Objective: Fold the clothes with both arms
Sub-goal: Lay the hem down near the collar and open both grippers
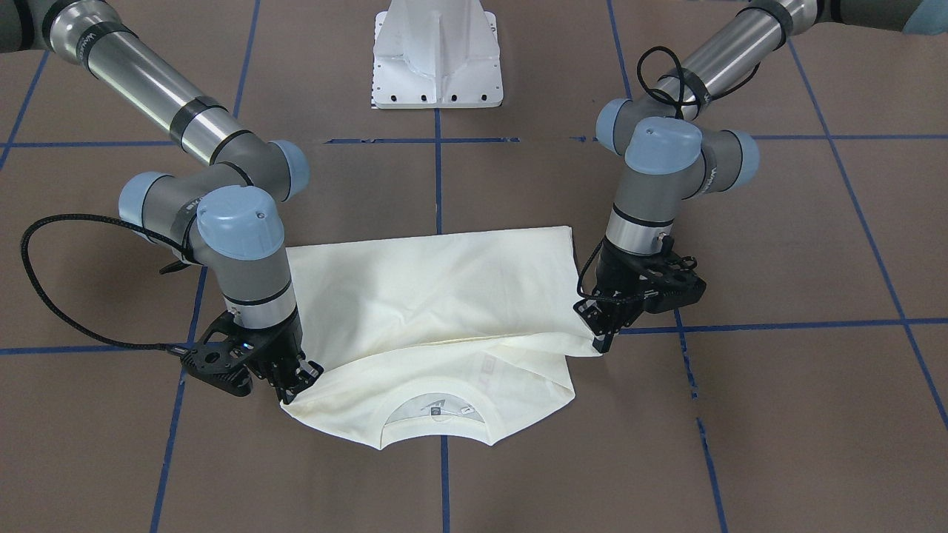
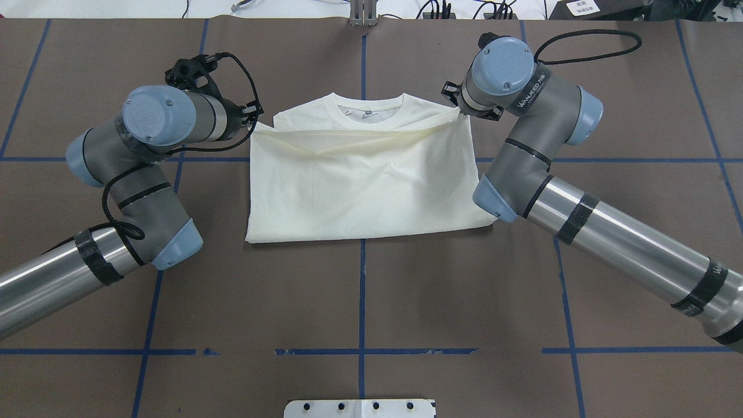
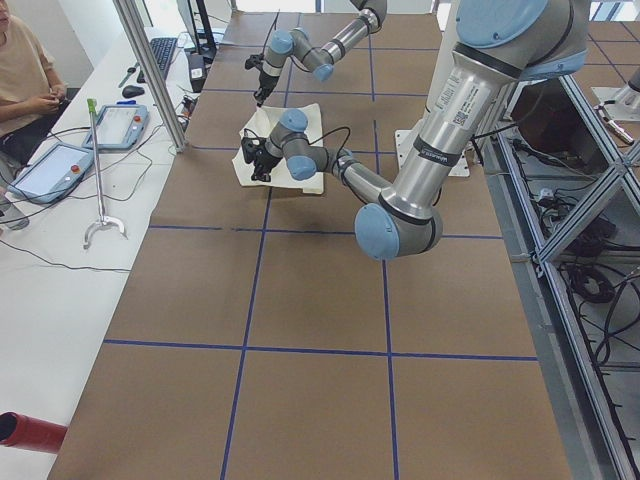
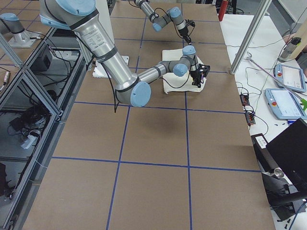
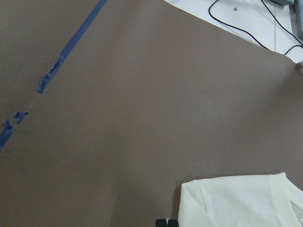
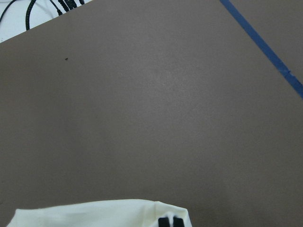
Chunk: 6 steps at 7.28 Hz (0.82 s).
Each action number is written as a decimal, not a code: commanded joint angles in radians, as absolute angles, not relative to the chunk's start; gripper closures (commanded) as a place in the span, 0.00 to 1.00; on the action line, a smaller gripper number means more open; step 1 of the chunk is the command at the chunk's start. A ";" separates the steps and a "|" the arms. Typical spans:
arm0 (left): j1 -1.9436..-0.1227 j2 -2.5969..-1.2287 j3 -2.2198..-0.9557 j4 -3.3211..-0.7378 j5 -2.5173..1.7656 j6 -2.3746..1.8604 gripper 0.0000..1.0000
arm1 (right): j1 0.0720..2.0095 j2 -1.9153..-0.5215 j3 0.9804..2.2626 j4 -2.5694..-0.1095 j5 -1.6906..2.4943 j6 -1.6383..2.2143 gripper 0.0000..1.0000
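Observation:
The cream T-shirt [image 1: 437,296] lies flat on the brown table [image 2: 360,290]. Its lower half is folded up towards the collar [image 2: 368,110], plain side up, and a small printed label shows inside the collar. My left gripper [image 2: 257,119] is shut on the folded layer's corner at the shirt's left side; in the front view it is on the right [image 1: 603,342]. My right gripper [image 2: 460,111] is shut on the opposite corner, on the left in the front view [image 1: 296,389]. Both corners are pulled slightly taut, just above the table. Each wrist view shows a shirt corner [image 5: 236,203] [image 6: 94,215] at its bottom edge.
The white pedestal base [image 1: 437,59] stands at the robot's side of the table. Blue tape lines [image 2: 363,302] cross the brown surface. Beyond the collar lies the table's far edge, with cables [image 2: 441,8]. A person [image 3: 25,70] and tablets [image 3: 110,125] are at a side desk.

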State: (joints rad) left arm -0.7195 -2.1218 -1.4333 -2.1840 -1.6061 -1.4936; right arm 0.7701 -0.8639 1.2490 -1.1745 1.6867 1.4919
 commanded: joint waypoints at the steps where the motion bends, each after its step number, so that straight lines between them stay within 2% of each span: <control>1: -0.719 -2.122 -1.394 -2.233 -1.605 -1.493 0.70 | 0.767 -0.882 1.249 -1.163 1.686 1.479 1.00; 2: -0.721 -2.120 -1.382 -2.235 -1.605 -1.491 0.68 | 0.767 -0.903 1.249 -1.105 1.686 1.480 0.99; 3: -0.721 -2.120 -1.382 -2.235 -1.605 -1.491 0.67 | 0.767 -0.902 1.247 -1.088 1.684 1.480 0.58; 5: -0.736 -2.121 -1.400 -2.279 -1.611 -1.426 0.65 | 0.781 -0.914 1.297 -1.083 1.709 1.485 0.56; 6: -0.751 -2.109 -1.423 -2.301 -1.614 -1.413 0.64 | 0.781 -0.978 1.396 -1.083 1.751 1.497 0.52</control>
